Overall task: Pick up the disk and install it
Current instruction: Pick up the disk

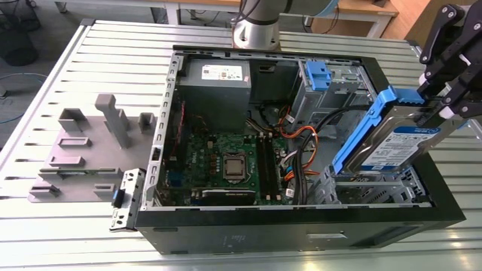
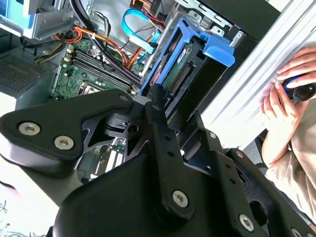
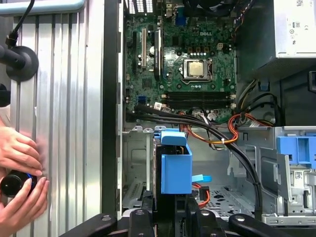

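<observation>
One step looks done: pick-up. The gripper (image 1: 439,112) is clamped on the disk (image 1: 395,141), pinching its upper end. The disk hangs tilted with its label toward the exterior view. Its lower end dips inside the open computer case (image 1: 301,208), over the empty drive bay (image 1: 376,189) at the exterior view's right. Can't tell whether it touches the bay.

Install is the step in hand. My read: it calls for squaring the blue rail frame (image 3: 175,165) to the bay guides and staying clear of the cables (image 3: 232,131).

The arm comes in from the exterior view's right, wrist pointing almost straight down over the case edge. A person's hands (image 3: 19,168) rest on the table (image 3: 64,98) beside the case.
</observation>
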`<state>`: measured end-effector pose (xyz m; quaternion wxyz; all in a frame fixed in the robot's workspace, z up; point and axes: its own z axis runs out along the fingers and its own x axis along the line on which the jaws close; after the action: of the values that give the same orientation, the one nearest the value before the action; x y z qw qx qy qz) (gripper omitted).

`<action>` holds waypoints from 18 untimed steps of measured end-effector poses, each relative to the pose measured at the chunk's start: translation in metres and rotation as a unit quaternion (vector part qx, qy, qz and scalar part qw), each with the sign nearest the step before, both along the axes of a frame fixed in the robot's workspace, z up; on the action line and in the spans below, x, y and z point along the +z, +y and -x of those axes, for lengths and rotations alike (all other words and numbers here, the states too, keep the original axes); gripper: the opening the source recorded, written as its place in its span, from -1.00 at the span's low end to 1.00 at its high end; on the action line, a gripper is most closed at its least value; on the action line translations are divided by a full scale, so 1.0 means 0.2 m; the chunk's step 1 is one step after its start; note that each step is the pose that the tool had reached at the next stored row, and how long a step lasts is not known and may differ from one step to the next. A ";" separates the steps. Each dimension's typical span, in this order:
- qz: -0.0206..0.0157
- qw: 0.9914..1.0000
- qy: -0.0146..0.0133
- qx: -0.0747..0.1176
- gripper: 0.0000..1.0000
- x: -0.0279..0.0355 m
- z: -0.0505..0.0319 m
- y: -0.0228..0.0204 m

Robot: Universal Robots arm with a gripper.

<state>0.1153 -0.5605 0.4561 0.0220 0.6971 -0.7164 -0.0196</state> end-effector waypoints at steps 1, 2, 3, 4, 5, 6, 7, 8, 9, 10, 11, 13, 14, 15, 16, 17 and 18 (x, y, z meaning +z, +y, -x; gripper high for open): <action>0.000 1.000 0.000 0.000 -0.30 -0.005 -0.001 0.000; 0.000 1.000 0.000 0.000 -0.30 -0.010 -0.001 0.000; 0.000 1.000 0.000 0.000 -0.30 -0.013 -0.001 0.000; 0.000 1.000 0.000 0.000 -0.30 -0.013 -0.001 0.000; 0.001 1.000 0.000 0.000 -0.30 -0.013 -0.001 0.000; 0.000 1.000 0.000 0.000 -0.30 -0.015 -0.001 0.000; 0.000 1.000 0.000 0.000 -0.30 -0.017 -0.001 0.000; 0.000 1.000 0.000 0.000 -0.30 -0.019 -0.002 0.000; 0.000 1.000 0.000 0.000 -0.30 -0.020 -0.002 0.000; 0.000 1.000 0.000 0.000 -0.30 -0.024 -0.002 0.000; 0.000 1.000 0.000 0.000 -0.30 -0.029 -0.002 0.000; 0.000 1.000 0.000 0.000 -0.30 -0.042 -0.002 0.000; 0.000 1.000 0.000 0.000 -0.30 -0.050 -0.002 0.000; 0.000 1.000 0.000 0.000 -0.30 -0.058 -0.002 0.000; 0.000 1.000 0.000 0.000 -0.30 -0.067 -0.002 0.000; 0.000 1.000 0.000 0.000 -0.30 -0.076 -0.002 0.000; 0.000 1.000 0.000 0.000 -0.30 -0.085 -0.002 0.000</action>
<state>0.1158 -0.5605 0.4391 0.0224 0.6972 -0.7163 -0.0192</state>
